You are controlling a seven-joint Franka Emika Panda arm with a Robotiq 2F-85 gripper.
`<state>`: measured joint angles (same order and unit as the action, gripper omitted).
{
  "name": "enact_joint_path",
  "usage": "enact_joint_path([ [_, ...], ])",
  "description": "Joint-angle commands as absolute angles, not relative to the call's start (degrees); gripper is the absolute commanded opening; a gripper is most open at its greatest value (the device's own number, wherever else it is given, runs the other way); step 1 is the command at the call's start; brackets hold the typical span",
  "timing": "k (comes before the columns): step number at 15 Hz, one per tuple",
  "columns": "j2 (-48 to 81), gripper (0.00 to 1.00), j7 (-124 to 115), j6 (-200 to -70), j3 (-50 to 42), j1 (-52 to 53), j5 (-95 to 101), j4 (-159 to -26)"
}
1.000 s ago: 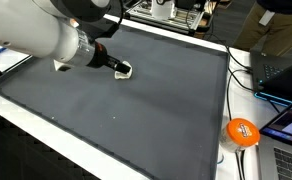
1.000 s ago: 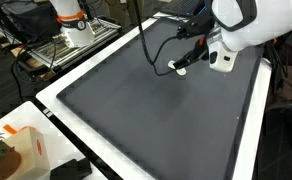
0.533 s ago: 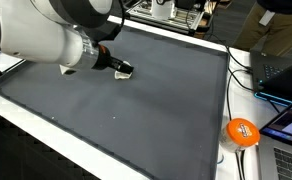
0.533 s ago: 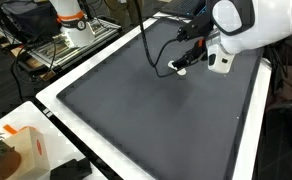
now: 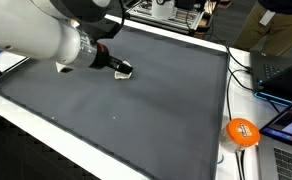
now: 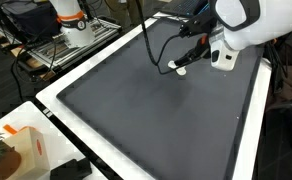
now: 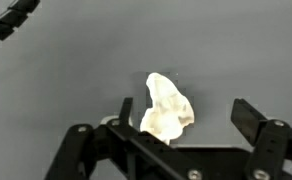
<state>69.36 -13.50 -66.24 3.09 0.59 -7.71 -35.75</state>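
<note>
My end effector (image 7: pixel 186 115) stands wide open and grips nothing. Its two dark, blocky fingers (image 7: pixel 252 120) straddle a small white wad (image 7: pixel 166 108). The wad is crumpled and soft-looking, with irregular folds, taller than it is broad in the wrist view. It lies off-centre in the gap, just beside one finger and well apart from the other. I cannot tell whether it touches the near one.

The wad rests on a dark grey mat (image 5: pixel 146 115), which is flat and matte with a fine grain. In both exterior views the wad is in the far half of the mat, well in from every edge. The mat covers nearly all of the bench (image 6: pixel 248 150), leaving a smooth white border around it.

In an exterior view a thin black cable (image 6: pixel 149 45) loops down from my wrist over the mat's far end.

Beyond one corner of the bench, in an exterior view, lie a clear tub with a round orange lid (image 5: pixel 242 131) and a laptop (image 5: pixel 286 72). Past the opposite corner is a white and orange box (image 6: pixel 24 148).
</note>
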Motion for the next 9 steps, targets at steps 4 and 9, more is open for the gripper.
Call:
enact_joint_path([
  [4, 62.78, 1.0, -17.7, -75.45, 2.44, 1.66, -7.7, -42.15],
  [9, 53.81, 1.0, -21.52, -75.4, 0.31, 3.29, -5.06, -52.44],
])
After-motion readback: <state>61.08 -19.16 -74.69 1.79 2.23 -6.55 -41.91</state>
